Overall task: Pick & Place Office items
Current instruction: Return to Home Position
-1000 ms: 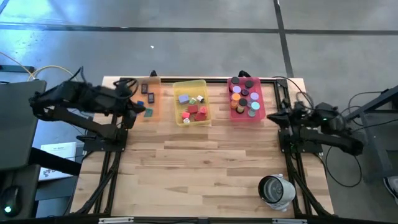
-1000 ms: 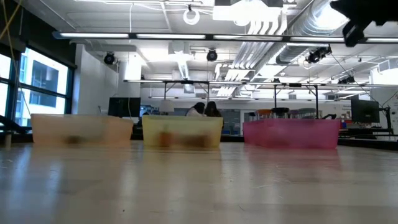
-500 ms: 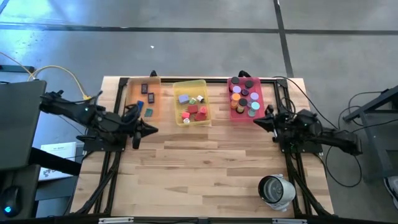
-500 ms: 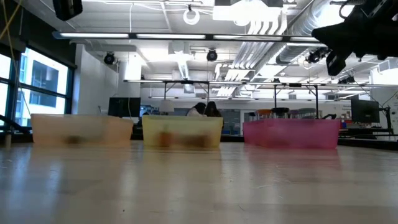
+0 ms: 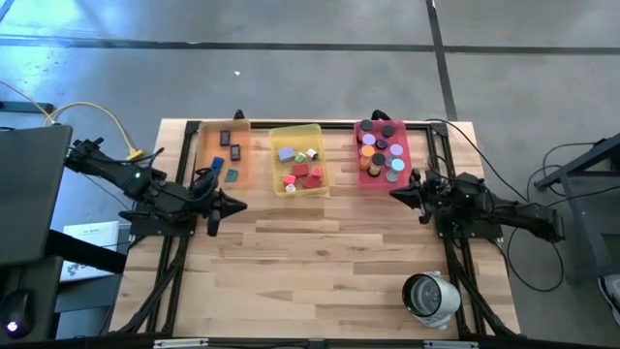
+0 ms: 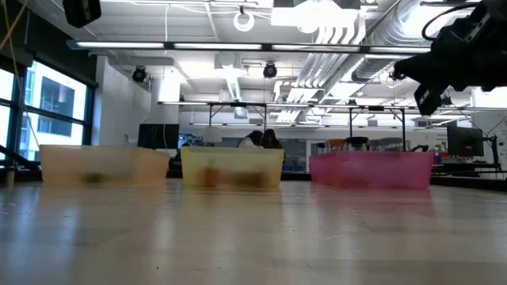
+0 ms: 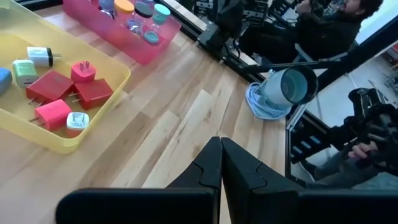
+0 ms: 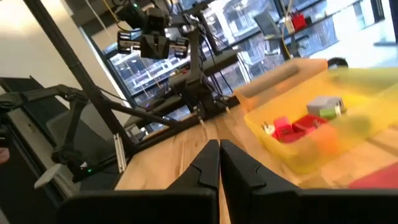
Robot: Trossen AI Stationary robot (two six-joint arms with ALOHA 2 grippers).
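The office items (image 5: 312,153) were all found inside three trays, set in a row along the far edge of the tabletop (image 5: 320,247). Flat dark rectangles (image 5: 226,139) were seen in the orange tray (image 5: 201,155). Red cubes (image 5: 301,173) and a lavender cube (image 5: 286,153) were kept in the yellow tray (image 5: 298,127). Round discs (image 5: 368,151) in orange, purple, black and teal were packed into the pink tray (image 5: 385,186). From the low view, only dim shapes could be made out through the tray walls.

The left gripper (image 5: 235,205) was held over the left side of the tabletop, just in front of the orange tray, and was pointed toward the middle. Its fingers (image 7: 205,168) were pressed tight together, and nothing was gripped by them. The right gripper (image 5: 395,194) was held over the right side, near the front corner of the pink tray. Its fingers (image 8: 205,165) were squeezed together too, with nothing between them. The two grippers were kept well apart, and only bare wood was seen between them.

A white-grey round open container was parked at the near right corner, well away from the trays, and a pale cord (image 7: 260,104) was coiled beside it. A person in dark clothes (image 7: 336,15) could be seen beyond the end of the tabletop.
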